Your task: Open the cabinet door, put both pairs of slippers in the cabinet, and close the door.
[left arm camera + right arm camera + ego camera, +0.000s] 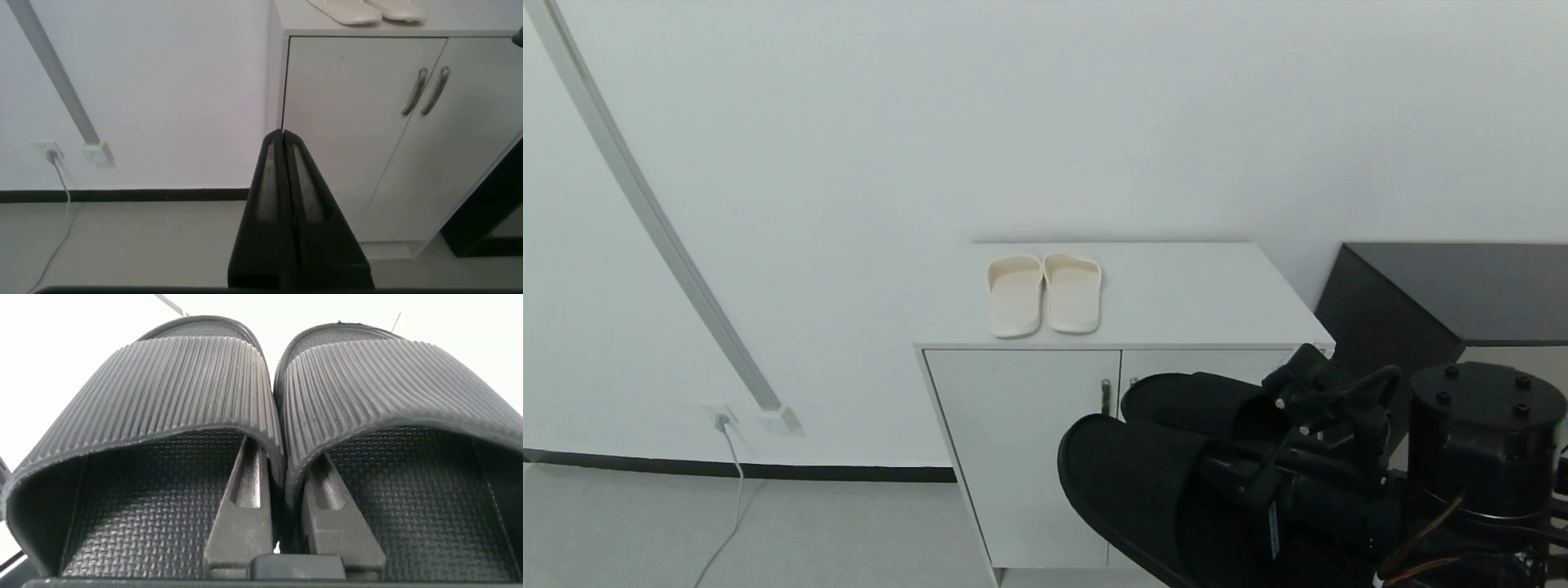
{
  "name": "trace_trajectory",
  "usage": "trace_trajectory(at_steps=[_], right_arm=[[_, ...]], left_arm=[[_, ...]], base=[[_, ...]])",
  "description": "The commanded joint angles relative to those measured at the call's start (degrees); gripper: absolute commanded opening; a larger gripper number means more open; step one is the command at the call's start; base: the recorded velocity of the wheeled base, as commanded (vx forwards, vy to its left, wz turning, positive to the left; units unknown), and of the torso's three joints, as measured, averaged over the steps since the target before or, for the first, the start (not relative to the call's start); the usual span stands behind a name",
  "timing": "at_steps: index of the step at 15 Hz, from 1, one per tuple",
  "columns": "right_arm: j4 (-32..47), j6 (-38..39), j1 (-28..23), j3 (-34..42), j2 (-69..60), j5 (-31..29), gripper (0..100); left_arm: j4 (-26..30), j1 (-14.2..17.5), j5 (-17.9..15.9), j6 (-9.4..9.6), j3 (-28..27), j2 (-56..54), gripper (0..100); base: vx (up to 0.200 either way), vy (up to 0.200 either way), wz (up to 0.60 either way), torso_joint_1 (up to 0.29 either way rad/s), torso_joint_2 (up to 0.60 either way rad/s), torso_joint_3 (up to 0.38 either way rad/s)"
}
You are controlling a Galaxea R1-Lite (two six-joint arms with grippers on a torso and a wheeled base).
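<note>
A white cabinet (1021, 441) stands against the wall with both doors shut, its two handles (1106, 397) at the middle seam. A cream pair of slippers (1044, 294) lies side by side on its top, toward the left. My right gripper (282, 467) is shut on a black pair of slippers (1160, 474), one finger inside each slipper, pinching their inner walls together. That pair hangs in front of the cabinet's right door, toes pointing left. My left gripper (283, 139) is shut and holds nothing, off to the left of the cabinet (351, 122) and above the floor.
A dark table (1454, 294) stands right of the cabinet. A wall socket with a plugged cable (723, 420) and a slanted metal strip (645, 204) are on the wall at left. Open floor (727, 531) lies left of the cabinet.
</note>
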Motion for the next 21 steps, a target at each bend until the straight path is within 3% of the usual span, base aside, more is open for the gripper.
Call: trace_trajectory(at_steps=[1, 2, 3, 21], right_arm=[[0.0, 0.0, 0.0, 0.0, 0.6, 0.1, 0], [0.0, 0.0, 0.0, 0.1, 0.6, 0.0, 0], [-0.1, 0.0, 0.0, 0.3, 0.6, 0.0, 0], [-0.1, 0.0, -0.1, 0.9, 0.7, 0.3, 0]], left_arm=[[0.0, 0.0, 0.0, -0.06, -0.1, 0.0, 0], [0.0, 0.0, 0.0, -0.06, -0.1, 0.0, 0], [0.1, 0.0, 0.0, -0.06, -0.1, 0.0, 100], [0.2, -0.1, -0.1, 0.02, -0.1, 0.0, 100]], base=[[0.000, 0.000, 0.00, -0.188, 0.43, 0.242], [0.000, 0.000, 0.00, -0.217, 0.49, 0.271], [0.000, 0.000, 0.00, -0.217, 0.53, 0.295], [0.000, 0.000, 0.00, -0.193, 0.51, 0.318]])
